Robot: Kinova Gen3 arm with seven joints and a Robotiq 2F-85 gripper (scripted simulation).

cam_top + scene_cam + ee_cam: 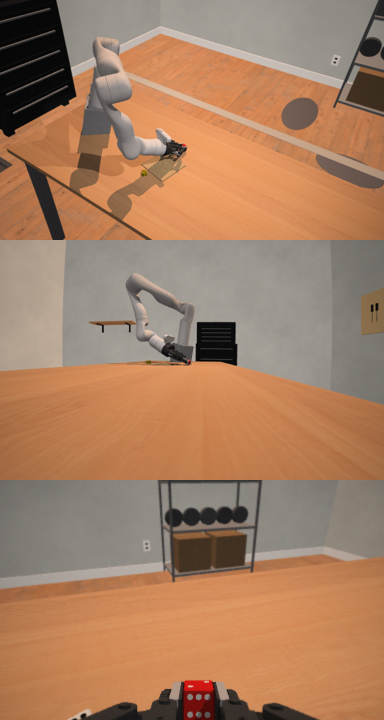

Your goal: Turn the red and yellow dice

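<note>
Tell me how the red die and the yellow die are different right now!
The red die is pinched between the gripper's fingers, while nothing grips the yellow die.
The red die is tilted with the gripper, while the yellow die sits on the table, beside the mat.
Both are small cubes.
</note>
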